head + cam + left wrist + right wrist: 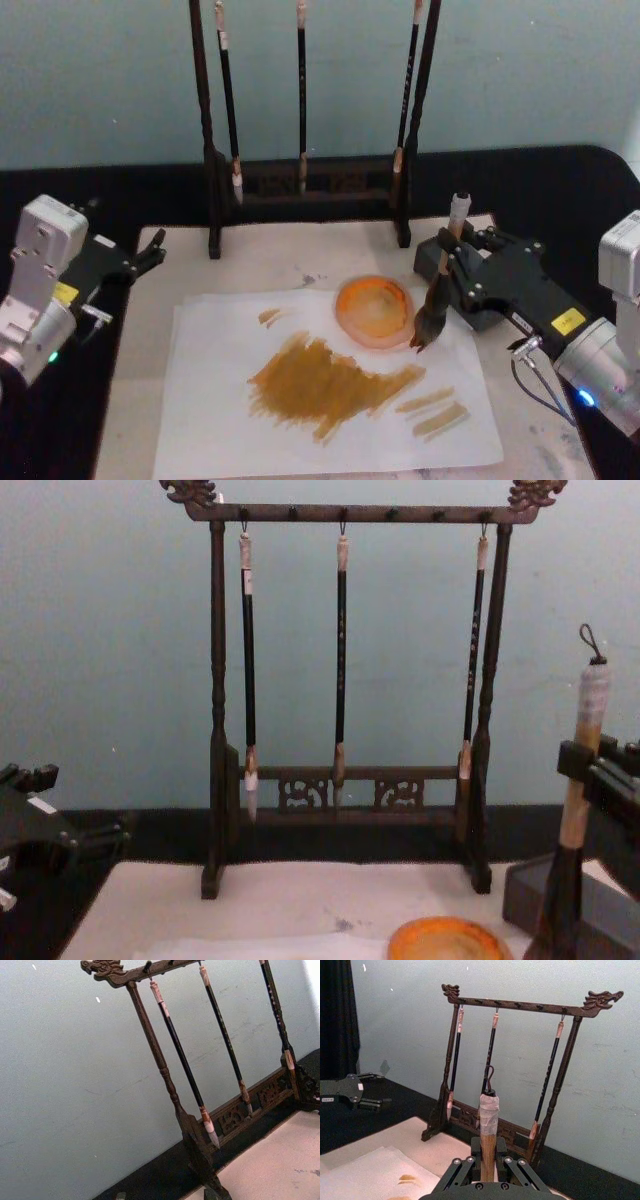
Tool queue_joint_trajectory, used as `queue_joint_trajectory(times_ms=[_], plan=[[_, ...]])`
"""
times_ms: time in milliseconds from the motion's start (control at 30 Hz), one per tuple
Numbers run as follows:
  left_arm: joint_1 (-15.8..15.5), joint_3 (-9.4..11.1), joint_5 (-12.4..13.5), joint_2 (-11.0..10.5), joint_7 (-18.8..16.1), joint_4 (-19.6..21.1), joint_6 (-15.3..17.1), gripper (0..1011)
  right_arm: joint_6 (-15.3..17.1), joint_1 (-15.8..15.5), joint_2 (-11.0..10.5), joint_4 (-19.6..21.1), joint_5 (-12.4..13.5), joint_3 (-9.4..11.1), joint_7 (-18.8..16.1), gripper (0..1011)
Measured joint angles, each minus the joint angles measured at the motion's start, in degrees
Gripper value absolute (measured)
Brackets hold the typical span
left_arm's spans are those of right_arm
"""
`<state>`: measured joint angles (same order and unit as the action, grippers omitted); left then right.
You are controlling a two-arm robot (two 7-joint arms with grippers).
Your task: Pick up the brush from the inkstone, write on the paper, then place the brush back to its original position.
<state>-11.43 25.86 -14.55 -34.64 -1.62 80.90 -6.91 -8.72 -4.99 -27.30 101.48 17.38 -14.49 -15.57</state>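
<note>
Head view: right tool [449,268] tight around thick tan wooden brush [437,302] over ochre-streaked paper [220,420]; left tool [148,256] idle.

My right pincer [448,265] is black with a yellow label. The brush [437,300] clamped in it has a tan handle, white band, dark cord loop and ochre-stained bristles. The paper [210,400] is white with ochre-brown streaks. The round dish [374,311] is orange, the felt mat [270,255] cream, the brush rack [216,680] dark brown with carved dragon heads

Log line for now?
right gripper: shut on brush, upright | brush tip: by orange dish | paper: ochre strokes | left gripper: parked left
</note>
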Motion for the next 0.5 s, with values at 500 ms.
queue_joint_trajectory(times_ms=[500], plan=[[0.0, 0.0, 0.0, 0.0, 0.0, 0.0, 0.0, 1010, 0.2, -2.5, 0.7, 2.1, -2.4, 2.8, 0.1, 177]])
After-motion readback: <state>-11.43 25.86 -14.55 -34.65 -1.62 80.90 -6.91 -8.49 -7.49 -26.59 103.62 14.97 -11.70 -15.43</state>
